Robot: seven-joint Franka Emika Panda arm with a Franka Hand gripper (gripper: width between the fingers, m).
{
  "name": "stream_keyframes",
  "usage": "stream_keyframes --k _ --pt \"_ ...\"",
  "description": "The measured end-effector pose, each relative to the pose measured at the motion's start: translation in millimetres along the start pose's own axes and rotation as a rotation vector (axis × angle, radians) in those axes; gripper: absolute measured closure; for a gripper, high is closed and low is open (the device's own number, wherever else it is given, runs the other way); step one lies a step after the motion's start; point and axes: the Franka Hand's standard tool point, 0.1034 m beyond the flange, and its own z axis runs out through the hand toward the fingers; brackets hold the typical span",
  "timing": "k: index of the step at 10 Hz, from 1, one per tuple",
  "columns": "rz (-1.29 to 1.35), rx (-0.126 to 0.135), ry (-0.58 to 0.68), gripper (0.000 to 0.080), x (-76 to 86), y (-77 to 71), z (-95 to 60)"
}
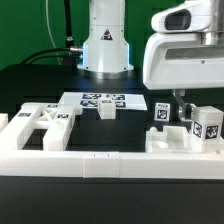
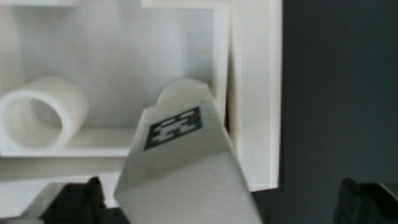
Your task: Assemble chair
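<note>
Jaws wide open, nothing held. Hanging just above a tagged leg (image 2: 175, 140), w/ the leg between the two tips (image 2: 75, 202), not touched yet. Prob. spread this wide to slip down both sides of the leg w/o bumping it. Chair (image 1: 205, 125) only part built, right below the jaws. Plate w/ round hole (image 2: 43, 115) on one side of the leg, flat wall (image 2: 249, 70) close on the other. Not much room for the tip near that wall, so could scrape. Other loose parts well away from the jaws: cross piece (image 1: 45, 118), small block (image 1: 105, 109). Prob. left there, out of the way till needed. Next, likely: go down, squeeze leg. Leg stuck in place or loose? Can't tell.
</note>
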Motion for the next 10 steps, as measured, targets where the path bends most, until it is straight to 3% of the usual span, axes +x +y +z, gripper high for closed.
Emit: stream_keyframes --k 5,7,8,9,10 --pt "-0.254 -0.007 0.0 0.0151 -0.6 4.3 2.3" --pt "-0.253 -0.007 0.0 0.0397 -0.6 4.4 2.3" --pt "-0.253 -0.007 0.0 0.0397 -0.6 4.5 2.3" --pt "-0.249 -0.007 0.0 0.0515 -0.6 4.5 2.3" --pt "-0.217 -0.006 0.0 0.0515 -0.6 4.5 2.3"
